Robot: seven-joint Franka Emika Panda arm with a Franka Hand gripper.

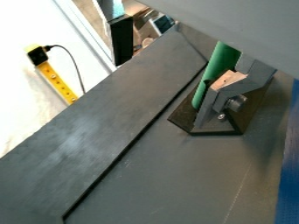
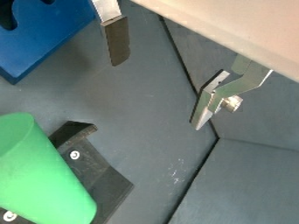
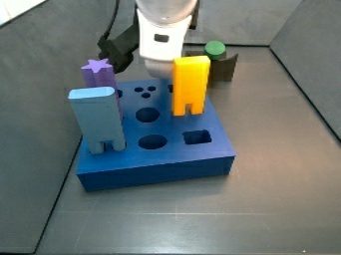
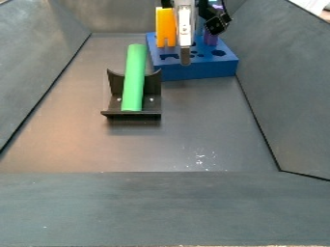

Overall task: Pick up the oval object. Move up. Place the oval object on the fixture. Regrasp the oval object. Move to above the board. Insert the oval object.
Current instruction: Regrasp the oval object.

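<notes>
Right now my gripper (image 4: 187,55) hangs empty, its 2 silver fingers (image 2: 114,39) spread wide with nothing between them; in a side view it sits near the top of the frame, in front of the blue board (image 4: 206,64). The green rod (image 4: 133,75) lies against the dark fixture (image 4: 129,108) in the left middle of that frame, well apart from my gripper and lower left of it. Its long axis runs from the fixture's base up toward the top of the frame, tilted on the bracket. I judge the regrasp comes next, so I have to travel down-left and line my fingers across that axis.

The board holds a yellow forked block (image 3: 192,86), a grey-blue block (image 3: 96,121) and a purple star piece (image 3: 96,72); several holes (image 3: 152,141) stand open.
</notes>
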